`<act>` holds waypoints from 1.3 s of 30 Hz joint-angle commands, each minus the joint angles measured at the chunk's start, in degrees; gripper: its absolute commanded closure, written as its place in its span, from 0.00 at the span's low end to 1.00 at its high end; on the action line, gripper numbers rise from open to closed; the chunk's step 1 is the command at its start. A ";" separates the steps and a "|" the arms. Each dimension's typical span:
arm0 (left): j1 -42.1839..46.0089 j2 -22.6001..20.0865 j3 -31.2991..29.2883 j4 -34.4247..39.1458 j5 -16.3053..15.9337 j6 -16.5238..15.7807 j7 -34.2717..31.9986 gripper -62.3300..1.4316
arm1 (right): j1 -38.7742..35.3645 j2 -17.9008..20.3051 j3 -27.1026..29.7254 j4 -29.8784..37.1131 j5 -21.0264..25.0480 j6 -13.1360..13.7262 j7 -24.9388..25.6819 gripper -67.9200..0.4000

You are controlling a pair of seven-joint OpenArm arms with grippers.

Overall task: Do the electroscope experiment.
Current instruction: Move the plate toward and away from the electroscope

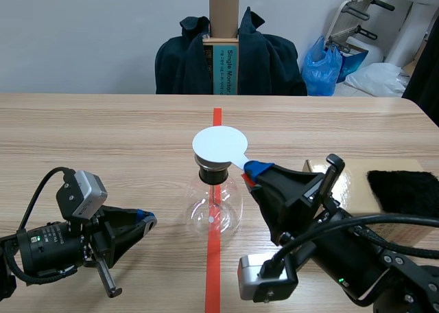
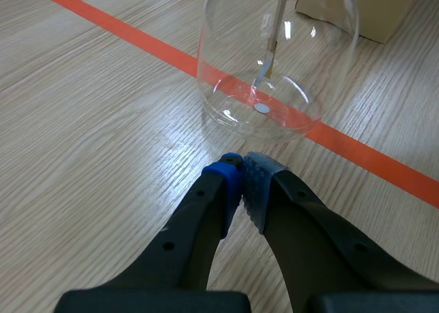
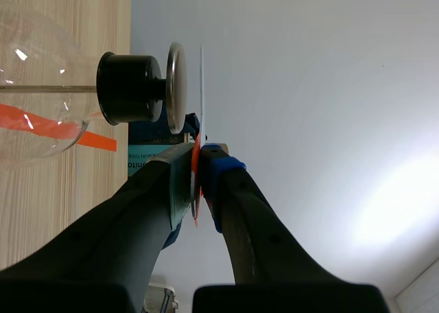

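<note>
Seemingly level disc over upright flask

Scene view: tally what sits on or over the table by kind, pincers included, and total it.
Glass electroscope flask: 1
White disc, held in the right pincer: 1
Cardboard box: 1
Black cloth on the box: 1
Pincers: 2, counting the left pincer, shut on nothing
Total: 6
</note>
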State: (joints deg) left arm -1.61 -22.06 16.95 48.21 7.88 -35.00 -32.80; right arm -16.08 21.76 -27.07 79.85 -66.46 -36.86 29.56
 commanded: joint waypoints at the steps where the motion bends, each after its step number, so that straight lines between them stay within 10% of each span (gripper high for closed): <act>1: -0.31 0.13 -0.20 1.14 -0.79 -0.20 -0.72 0.93 | 0.98 0.79 0.48 0.68 0.39 -0.85 -0.02 0.98; 25: -0.31 0.13 -0.20 1.14 -0.79 -0.20 -0.74 0.93 | 0.98 0.79 0.52 0.68 0.46 -0.85 -17.64 0.98; 39: -0.33 0.13 -0.20 1.14 -0.81 -0.20 -0.76 0.93 | 0.98 0.79 0.52 0.68 0.44 -0.85 -18.25 0.98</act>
State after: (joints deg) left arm -1.61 -22.06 16.95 48.21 7.88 -35.00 -32.80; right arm -16.08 21.76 -27.07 79.85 -66.41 -36.86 10.81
